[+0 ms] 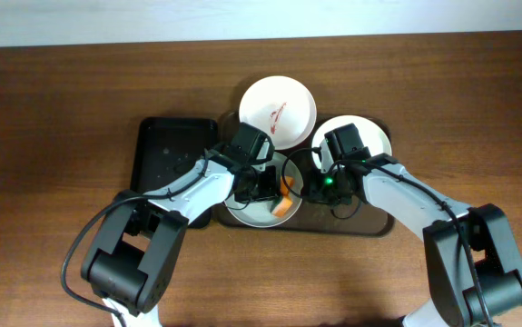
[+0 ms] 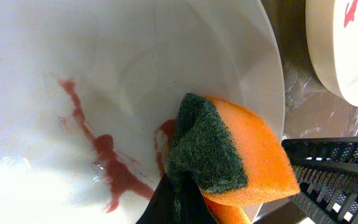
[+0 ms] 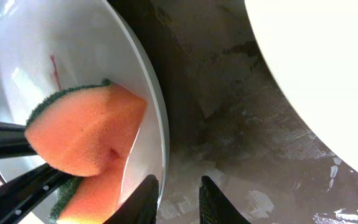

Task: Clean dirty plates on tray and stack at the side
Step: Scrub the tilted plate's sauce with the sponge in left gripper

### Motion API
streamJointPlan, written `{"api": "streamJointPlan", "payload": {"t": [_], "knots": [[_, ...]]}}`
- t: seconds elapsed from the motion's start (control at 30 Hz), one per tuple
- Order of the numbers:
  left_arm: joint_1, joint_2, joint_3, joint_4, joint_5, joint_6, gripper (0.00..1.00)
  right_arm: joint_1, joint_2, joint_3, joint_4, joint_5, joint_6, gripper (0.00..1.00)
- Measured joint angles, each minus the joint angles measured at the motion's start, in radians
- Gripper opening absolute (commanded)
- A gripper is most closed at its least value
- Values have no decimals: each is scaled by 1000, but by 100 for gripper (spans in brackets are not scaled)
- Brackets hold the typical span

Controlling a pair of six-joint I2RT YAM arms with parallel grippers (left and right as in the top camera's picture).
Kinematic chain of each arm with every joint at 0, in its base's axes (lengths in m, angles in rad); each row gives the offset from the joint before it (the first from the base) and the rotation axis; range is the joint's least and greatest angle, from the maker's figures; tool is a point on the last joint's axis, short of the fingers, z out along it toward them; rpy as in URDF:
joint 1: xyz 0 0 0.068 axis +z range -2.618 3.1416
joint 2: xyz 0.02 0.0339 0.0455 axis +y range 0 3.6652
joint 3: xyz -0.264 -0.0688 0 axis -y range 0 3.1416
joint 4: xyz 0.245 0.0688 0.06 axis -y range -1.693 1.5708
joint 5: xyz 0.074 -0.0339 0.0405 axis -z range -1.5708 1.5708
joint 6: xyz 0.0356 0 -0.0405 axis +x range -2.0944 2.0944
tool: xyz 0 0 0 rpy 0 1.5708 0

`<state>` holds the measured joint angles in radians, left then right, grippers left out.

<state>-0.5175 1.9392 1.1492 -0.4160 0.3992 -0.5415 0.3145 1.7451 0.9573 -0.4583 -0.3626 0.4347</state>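
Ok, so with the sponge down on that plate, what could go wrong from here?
The right hand is open at the rim of the plate, not clamped, so the plate could slide under scrubbing. The sponge, pinched in the left hand, sits beside the sauce streak, so a pass might just smear it. Both wrists crowd together over the tray and could knock.

Smooth, glossy white plate, looks ceramic. The sponge is porous orange foam with a rough, fibrous dark-green scouring face. Dark tray is smooth with a patchy sheen. Matt brown wood-grain tabletop.
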Motion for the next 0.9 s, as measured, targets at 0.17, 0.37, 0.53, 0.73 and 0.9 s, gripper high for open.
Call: {"api": "streamJointPlan", "payload": {"t": [0.17,0.37,0.53,0.73,0.9], "knots": [[0,0,0,0,0,0,0,18,0,0,22,4,11,19],[0,0,0,0,0,0,0,27,17,0,26,9,28,10],[0,0,0,-3,-3,0,0,29,34,0,34,6,55,4],[4,-14,1,-54,-63,1,0,29,35,0,35,6,60,4],[53,-19,1,-66,-97,27,0,29,35,0,34,6,60,4]]}}
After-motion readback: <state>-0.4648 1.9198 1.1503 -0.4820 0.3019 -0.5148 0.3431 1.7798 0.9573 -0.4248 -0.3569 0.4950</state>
